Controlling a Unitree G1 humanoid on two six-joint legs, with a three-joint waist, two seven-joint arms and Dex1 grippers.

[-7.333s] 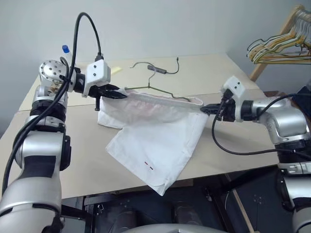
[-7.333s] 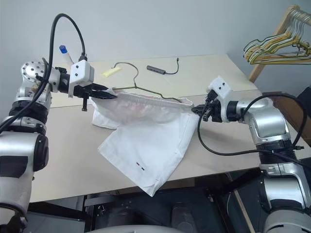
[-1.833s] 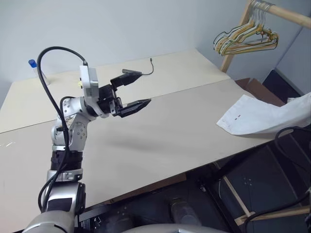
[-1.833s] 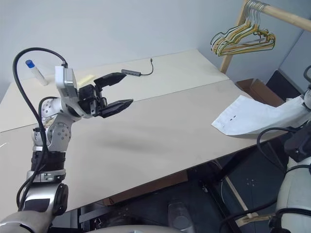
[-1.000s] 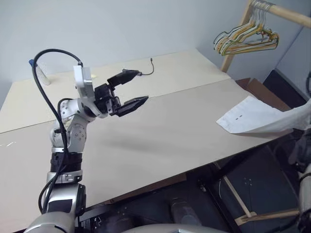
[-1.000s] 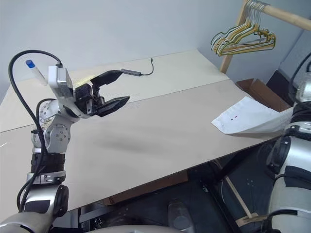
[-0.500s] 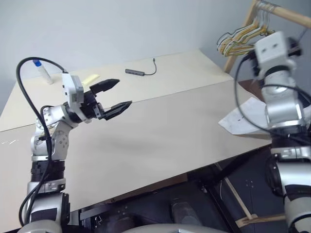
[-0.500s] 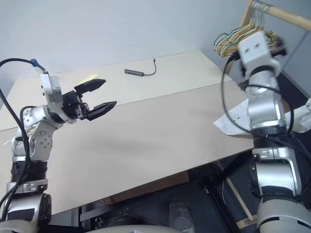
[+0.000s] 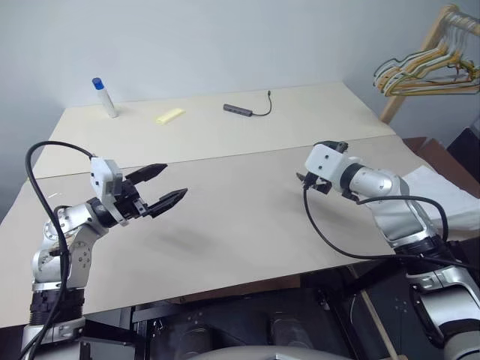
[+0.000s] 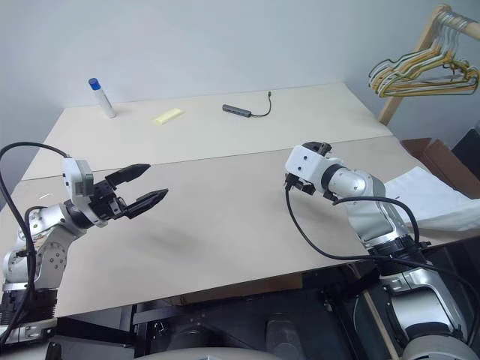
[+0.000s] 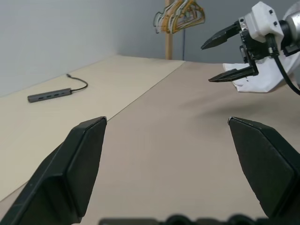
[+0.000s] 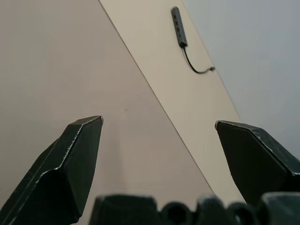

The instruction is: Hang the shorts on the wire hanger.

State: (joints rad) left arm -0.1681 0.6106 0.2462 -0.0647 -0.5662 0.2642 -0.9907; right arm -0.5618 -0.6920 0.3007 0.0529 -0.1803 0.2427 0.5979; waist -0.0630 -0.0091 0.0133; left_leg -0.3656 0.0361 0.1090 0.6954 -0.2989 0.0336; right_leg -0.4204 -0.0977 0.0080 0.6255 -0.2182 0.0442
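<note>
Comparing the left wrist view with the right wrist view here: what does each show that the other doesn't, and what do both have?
Left wrist view alone: the open left gripper, the right gripper seen from outside, open and empty, the white shorts lying behind it on the table, and the bunch of coloured hangers. Right wrist view alone: nothing new, just the right gripper's own fingers up close, wide apart. Both: the grey USB hub with its cable, the beige table with its seam, and the grey wall.

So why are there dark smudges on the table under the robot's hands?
Shadows: in the left eye view a soft one lies on the table below the left gripper; in the left wrist view a fainter one sits under the right gripper.
</note>
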